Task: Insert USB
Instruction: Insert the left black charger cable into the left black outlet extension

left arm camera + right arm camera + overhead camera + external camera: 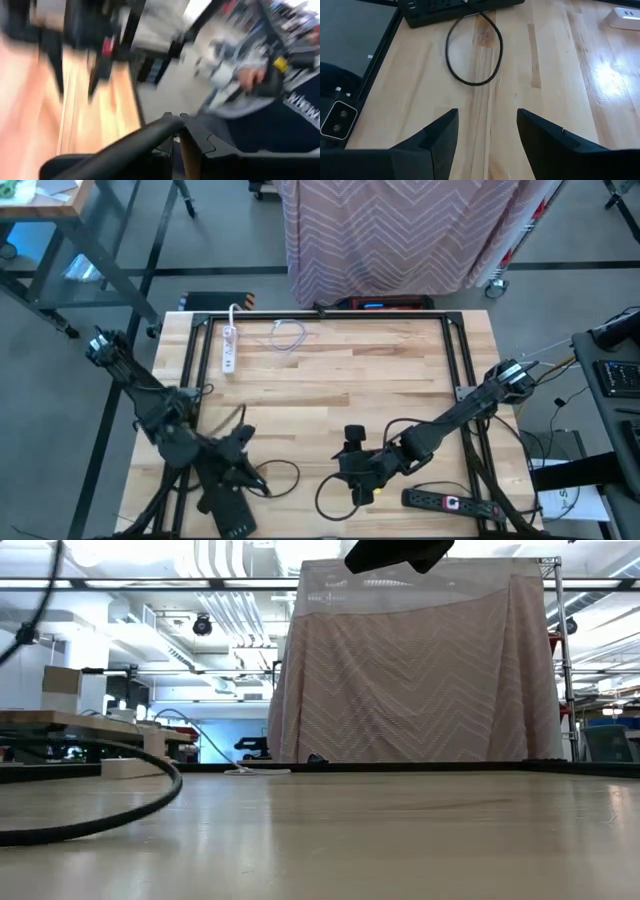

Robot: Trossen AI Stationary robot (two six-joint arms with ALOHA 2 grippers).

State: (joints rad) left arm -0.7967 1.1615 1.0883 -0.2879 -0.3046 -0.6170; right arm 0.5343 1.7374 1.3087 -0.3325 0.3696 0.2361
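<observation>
My left gripper [255, 478] hangs over the table's near left part. Its fingertips [176, 125] meet, shut; the blurred left wrist view shows no plain thing between them. My right gripper [487, 135] stands open over bare wood near the table's front middle [350, 463], pointing toward the left. In front of it lie a loop of black cable [472, 55] and a black socket block [455, 10]. The cable loop [280, 475] lies on the wood well below my left gripper. The USB plug itself I cannot make out.
A white power strip [228, 348] with a thin white cable [288, 335] lies at the far left. A black power strip [450, 502] lies at the near right. Black frame rails [320, 317] run around the table. The wide middle of the wood [340, 375] is bare.
</observation>
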